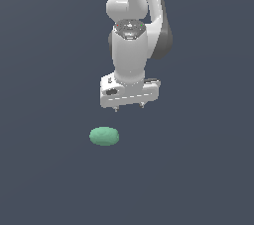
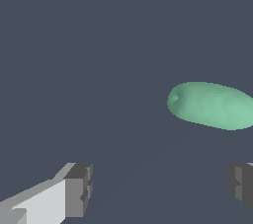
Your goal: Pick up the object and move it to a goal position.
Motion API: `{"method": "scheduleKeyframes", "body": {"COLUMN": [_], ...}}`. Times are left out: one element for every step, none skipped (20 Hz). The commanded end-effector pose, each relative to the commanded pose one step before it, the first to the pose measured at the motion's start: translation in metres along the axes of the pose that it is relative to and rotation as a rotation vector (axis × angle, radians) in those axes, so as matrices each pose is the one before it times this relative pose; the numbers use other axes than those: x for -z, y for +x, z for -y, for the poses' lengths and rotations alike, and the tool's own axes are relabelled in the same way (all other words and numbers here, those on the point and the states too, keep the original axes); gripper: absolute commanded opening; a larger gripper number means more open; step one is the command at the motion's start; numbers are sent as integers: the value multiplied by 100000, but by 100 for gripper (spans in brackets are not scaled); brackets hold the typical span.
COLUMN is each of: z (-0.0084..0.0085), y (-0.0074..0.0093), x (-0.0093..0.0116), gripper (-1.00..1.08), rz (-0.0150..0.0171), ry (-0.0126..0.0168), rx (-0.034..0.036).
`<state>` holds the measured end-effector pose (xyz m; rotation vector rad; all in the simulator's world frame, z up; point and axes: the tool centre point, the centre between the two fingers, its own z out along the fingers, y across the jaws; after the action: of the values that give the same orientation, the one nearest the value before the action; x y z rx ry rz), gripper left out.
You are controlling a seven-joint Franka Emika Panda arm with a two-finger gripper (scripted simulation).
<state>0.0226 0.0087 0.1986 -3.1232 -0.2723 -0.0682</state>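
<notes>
The object is a small mint-green oval blob [image 1: 104,136] lying on the dark grey floor. It also shows in the wrist view [image 2: 212,105], off to one side of the fingers and not between them. My white gripper [image 1: 129,108] hangs above the floor, up and to the exterior view's right of the blob, apart from it. In the wrist view the gripper [image 2: 160,188] has its two grey fingertips [image 2: 79,189] wide apart with nothing between them. It is open and empty.
The floor [image 1: 198,179] is a plain dark grey surface. The white arm [image 1: 134,26] rises from the gripper toward the top of the exterior view.
</notes>
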Motion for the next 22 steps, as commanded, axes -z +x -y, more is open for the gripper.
{"method": "scheduleKeyframes", "body": {"z": [-380, -174, -185, -195, -197, -200, -202, -204, -206, -208, -209, -211, -211, -213, -213, -214, -214, -215, -214, -214, -214, -213], "y": [197, 82, 81, 78, 72, 66, 60, 54, 47, 41, 34, 28, 21, 15, 8, 1, -5, -12, -19, -26, -32, -39], "x": [-229, -102, -108, -112, -112, -113, -113, -114, -114, -114, -114, -115, -115, -115, -116, -116, -116, -116, -116, -117, -117, -117], "gripper": [100, 100, 100, 100, 100, 100, 100, 100, 100, 100, 100, 100, 100, 100, 100, 100, 100, 100, 100, 100, 100, 100], "rz": [252, 109, 116, 119, 119, 118, 117, 116, 115, 114, 112, 110, 108, 106, 103, 101, 98, 95, 92, 89, 86, 82], "ry": [-139, -54, -51, -47, -42, -36, -31, -25, -20, -15, -10, -5, 0, 5, 9, 14, 18, 22, 26, 30, 33, 37], "rx": [5063, 2304, 2431, 2503, 2504, 2502, 2500, 2499, 2496, 2494, 2492, 2489, 2487, 2485, 2483, 2480, 2478, 2475, 2473, 2470, 2468, 2466]}}
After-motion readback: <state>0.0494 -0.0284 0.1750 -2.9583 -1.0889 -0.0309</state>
